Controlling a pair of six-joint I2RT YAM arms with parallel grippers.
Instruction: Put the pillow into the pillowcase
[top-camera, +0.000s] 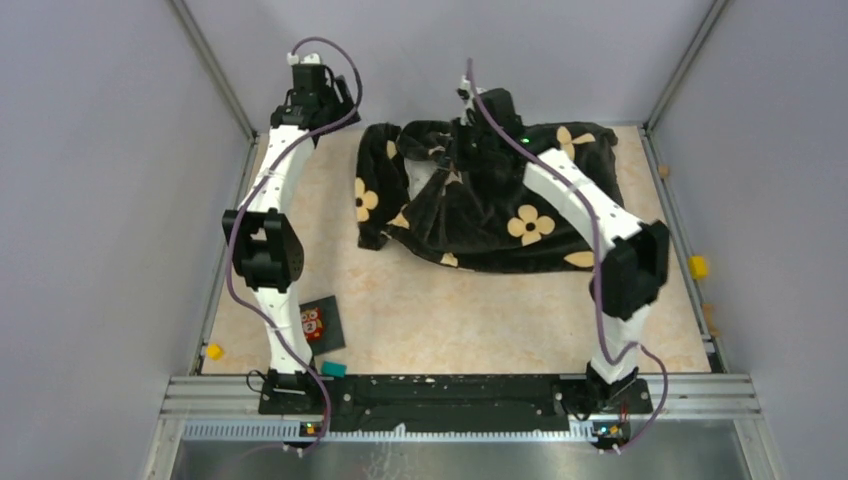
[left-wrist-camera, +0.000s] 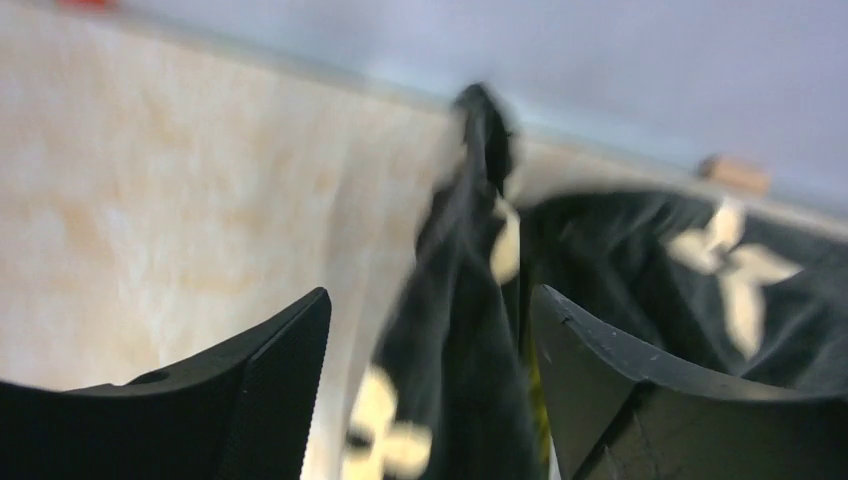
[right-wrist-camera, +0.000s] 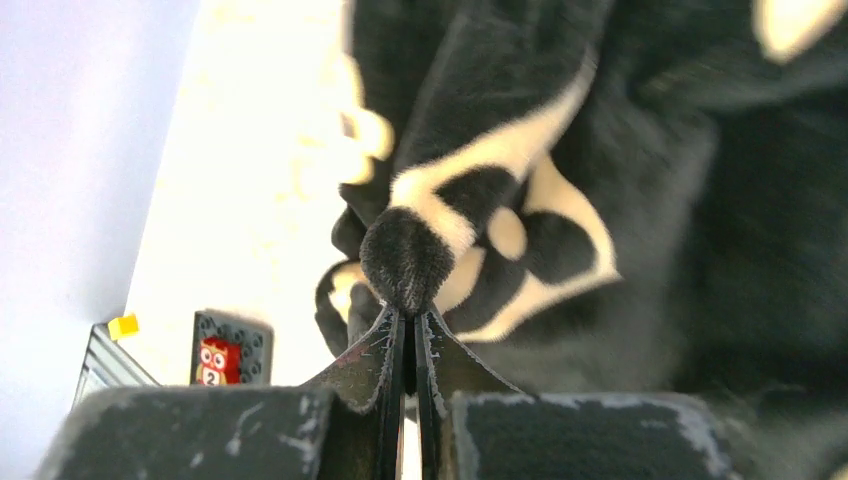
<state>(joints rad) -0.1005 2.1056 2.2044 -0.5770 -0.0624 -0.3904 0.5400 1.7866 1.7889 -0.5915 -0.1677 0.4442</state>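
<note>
The black pillowcase (top-camera: 480, 205) with cream flower motifs lies bunched and bulging at the back middle of the table. My right gripper (top-camera: 478, 128) is over its back edge. In the right wrist view the right gripper (right-wrist-camera: 408, 315) is shut on a pinched fold of the pillowcase (right-wrist-camera: 405, 260). My left gripper (top-camera: 322, 98) is raised at the back left, apart from the cloth. It is open and empty in the left wrist view (left-wrist-camera: 430, 300), with the pillowcase (left-wrist-camera: 460, 330) beyond it. The pillow is hidden, except for a pale grey patch (left-wrist-camera: 537, 395) in the cloth's opening.
A small dark owl card (top-camera: 318, 325) lies near the left arm's base and also shows in the right wrist view (right-wrist-camera: 225, 355). A teal block (top-camera: 333, 369) and a yellow block (top-camera: 214, 351) lie front left. Another yellow block (top-camera: 697, 266) sits on the right rail. Grey walls enclose the table.
</note>
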